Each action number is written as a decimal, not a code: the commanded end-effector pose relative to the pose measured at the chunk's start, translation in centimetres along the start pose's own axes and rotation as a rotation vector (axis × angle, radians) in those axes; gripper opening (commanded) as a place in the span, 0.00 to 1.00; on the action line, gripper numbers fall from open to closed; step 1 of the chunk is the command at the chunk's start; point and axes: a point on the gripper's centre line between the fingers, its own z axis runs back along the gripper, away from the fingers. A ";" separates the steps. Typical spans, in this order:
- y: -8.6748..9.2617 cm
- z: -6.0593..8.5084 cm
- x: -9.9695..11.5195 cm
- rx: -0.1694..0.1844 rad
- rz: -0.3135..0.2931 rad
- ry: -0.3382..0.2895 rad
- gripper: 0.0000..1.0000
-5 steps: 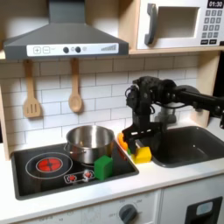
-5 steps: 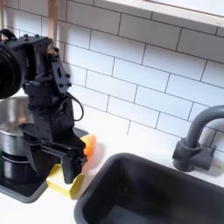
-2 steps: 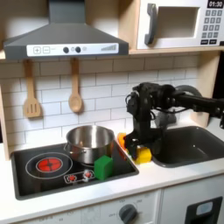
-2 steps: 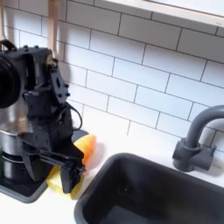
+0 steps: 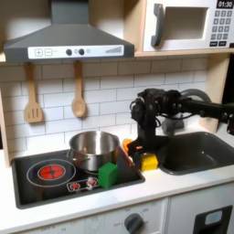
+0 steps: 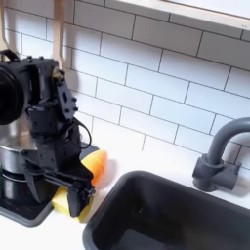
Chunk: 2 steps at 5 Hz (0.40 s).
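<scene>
Currently, in the first exterior view, a steel pot (image 5: 92,149) and green block (image 5: 109,174) sit on the stove (image 5: 41,174). Right of them, the hand (image 5: 139,157) is lowered at the yellow block (image 5: 149,162) on the counter (image 5: 160,183), beside the sink (image 5: 196,151). It is open, not clenched.

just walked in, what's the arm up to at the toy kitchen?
The WidowX gripper is down on the counter between the stove and the sink, right at a yellow block with an orange piece beside it. Its jaws are open, not gripping the block. A steel pot and a green block sit on the cooktop.
</scene>
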 end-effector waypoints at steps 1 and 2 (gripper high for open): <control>-0.1 -0.3 0.4 0.003 -0.010 0.005 1.00; -0.8 -0.1 0.9 0.004 -0.027 -0.002 1.00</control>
